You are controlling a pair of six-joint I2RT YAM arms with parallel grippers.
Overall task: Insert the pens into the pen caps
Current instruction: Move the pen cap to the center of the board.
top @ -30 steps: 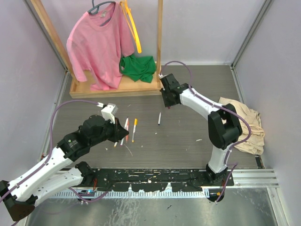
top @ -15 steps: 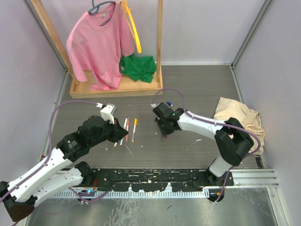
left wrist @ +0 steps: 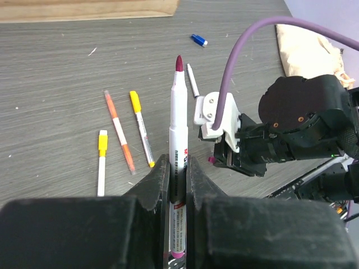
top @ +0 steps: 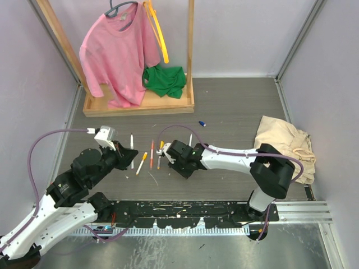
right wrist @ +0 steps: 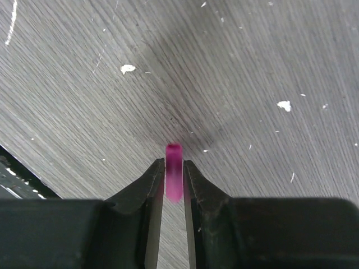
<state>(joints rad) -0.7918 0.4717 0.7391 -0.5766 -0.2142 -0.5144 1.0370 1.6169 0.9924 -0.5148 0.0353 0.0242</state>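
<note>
My left gripper is shut on a white pen with a dark magenta tip, pointing away from me; it also shows in the top view beside the left gripper. My right gripper is shut on a short magenta pen cap just above the table. In the left wrist view that gripper and the cap are right of the held pen. A yellow-ended pen, an orange pen, a yellow-tipped pen and a thin white pen lie on the table. A blue cap lies farther back.
A wooden rack with a pink shirt, a yellow hanger and a green cloth stands at the back left. A beige cloth lies at the right. A black rail runs along the near edge.
My right arm swung from the back near the rack down to the near left, beside the row of pens. My left arm drew back to the left, uncovering the pens.
</note>
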